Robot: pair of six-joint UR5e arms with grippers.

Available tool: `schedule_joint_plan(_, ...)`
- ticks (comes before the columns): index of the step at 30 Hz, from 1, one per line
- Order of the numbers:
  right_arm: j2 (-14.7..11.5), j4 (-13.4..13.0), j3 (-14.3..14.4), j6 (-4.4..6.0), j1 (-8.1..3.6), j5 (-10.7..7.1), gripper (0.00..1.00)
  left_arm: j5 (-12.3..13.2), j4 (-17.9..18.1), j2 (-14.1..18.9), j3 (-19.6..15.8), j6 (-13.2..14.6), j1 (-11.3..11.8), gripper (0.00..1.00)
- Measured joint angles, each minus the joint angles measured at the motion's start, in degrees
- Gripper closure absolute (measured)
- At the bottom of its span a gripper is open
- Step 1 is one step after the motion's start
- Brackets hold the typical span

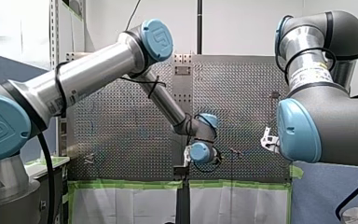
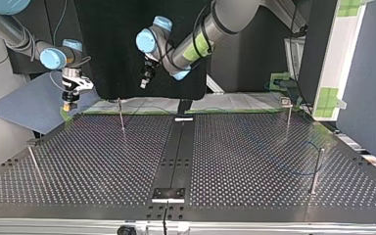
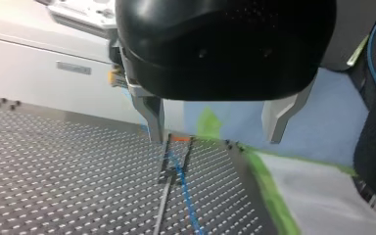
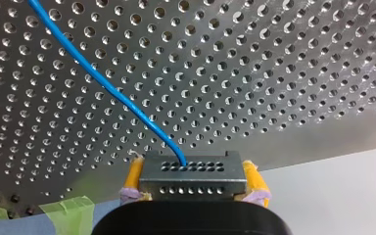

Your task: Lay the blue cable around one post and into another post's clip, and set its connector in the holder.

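My right gripper [image 4: 192, 169] has its yellow pads [image 4: 133, 176] shut on a grey perforated metal connector [image 4: 191, 177]. The blue cable [image 4: 107, 90] leaves the connector and runs over the perforated table. In the top view this gripper [image 2: 69, 103] hangs above the table's far left corner. My left gripper [image 3: 215, 138] is open, its metal fingers [image 3: 152, 115] bare. Ahead of it stands a thin post with a clip [image 3: 176, 164], and the blue cable [image 3: 186, 196] runs through that clip. In the top view my left gripper [image 2: 146, 81] hovers beyond the far edge, near a post [image 2: 121, 117].
More thin posts stand at the top view's right [image 2: 316, 169], far right [image 2: 289, 117] and left [image 2: 33, 161]. A black strip [image 2: 176, 147] runs down the table's middle to a black plate [image 2: 168, 193]. Green tape [image 3: 269, 186] lines the table's edge.
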Motion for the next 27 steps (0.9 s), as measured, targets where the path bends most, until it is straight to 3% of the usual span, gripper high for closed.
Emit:
schedule_joint_plan(14, 0.1, 0.2, 0.0, 1.7, -0.01, 0.0, 1.0, -6.1, 6.2, 6.9, -6.9, -1.6, 0.7, 0.0)
schedule_joint_plan(21, 0.1, 0.2, 0.0, 2.01, 0.06, -0.01, 1.0, -6.7, 4.0, 10.4, -10.3, -2.1, 0.7, 0.0)
schedule_joint_plan(27, 0.2, -0.3, 0.0, 3.1, 0.06, 0.0, 1.0, -6.9, 1.7, 13.3, -13.3, -3.5, 0.8, 0.0)
